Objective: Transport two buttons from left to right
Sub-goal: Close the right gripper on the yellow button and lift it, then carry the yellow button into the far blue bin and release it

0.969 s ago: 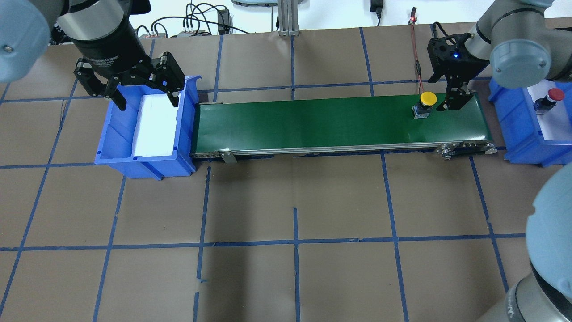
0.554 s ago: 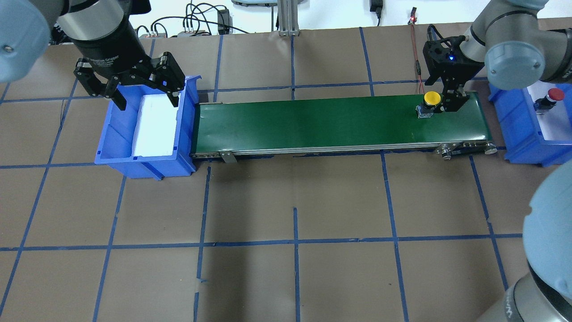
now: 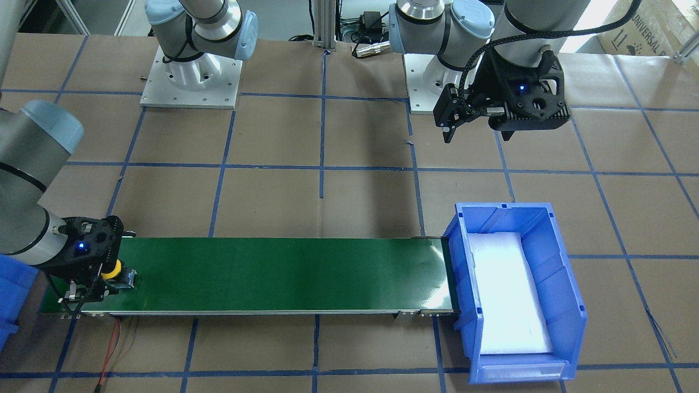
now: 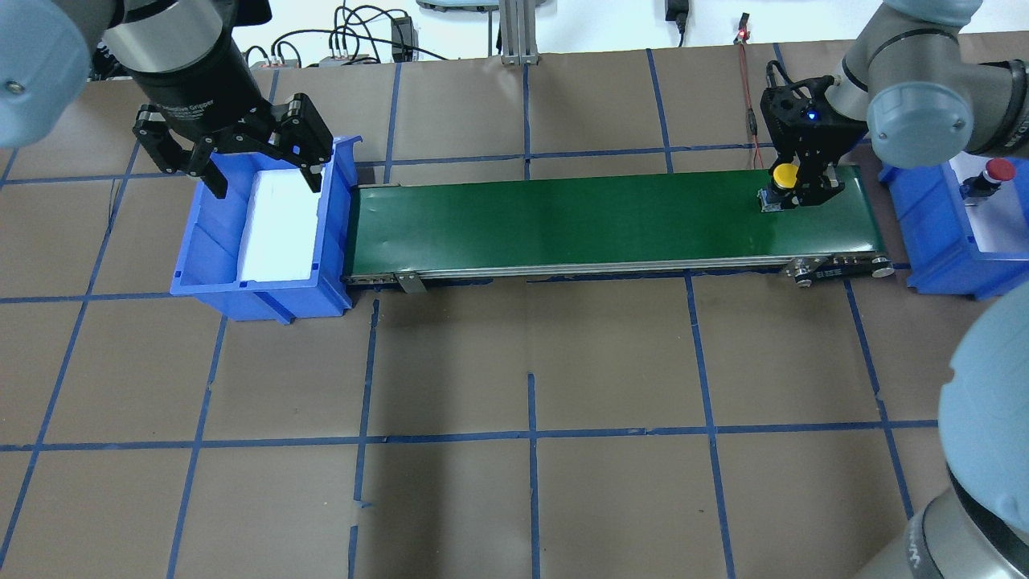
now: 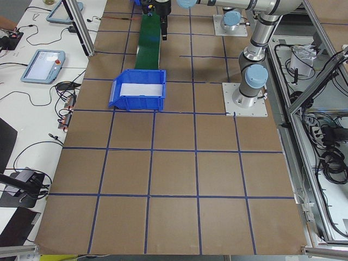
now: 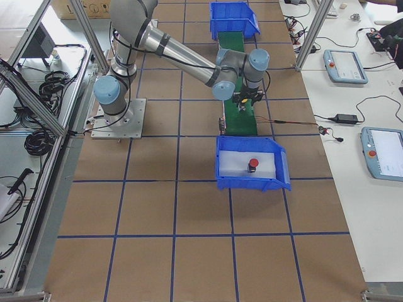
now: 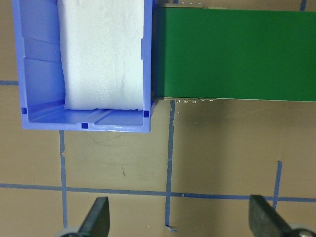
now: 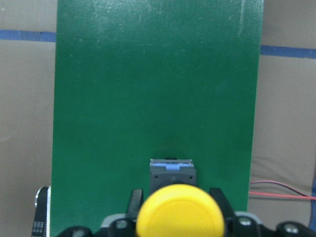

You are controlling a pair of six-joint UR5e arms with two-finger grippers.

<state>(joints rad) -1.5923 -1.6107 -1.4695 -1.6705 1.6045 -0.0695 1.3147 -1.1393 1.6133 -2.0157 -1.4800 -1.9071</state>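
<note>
The yellow button (image 4: 784, 174) stands on the right end of the green conveyor belt (image 4: 563, 217), on a dark base with a blue edge. My right gripper (image 4: 793, 196) is down over it. In the right wrist view its fingers (image 8: 136, 196) are on both sides under the yellow cap (image 8: 180, 215), closing but not yet shut on this button. The red button (image 4: 997, 170) rests on white foam in the right blue bin (image 4: 932, 241). My left gripper (image 4: 265, 183) hangs open above the table near the left blue bin (image 4: 209, 241), which holds only white foam.
The belt runs between the two bins. A red wire (image 4: 752, 121) trails across the table behind the belt's right end. Blue tape lines grid the brown table (image 4: 530, 386). Cables and an aluminium post (image 4: 514, 32) sit at the far edge.
The yellow button has slid a little to the right on the belt. My right gripper came down a little over it and its fingers now flank the button. The left arm has not moved.
</note>
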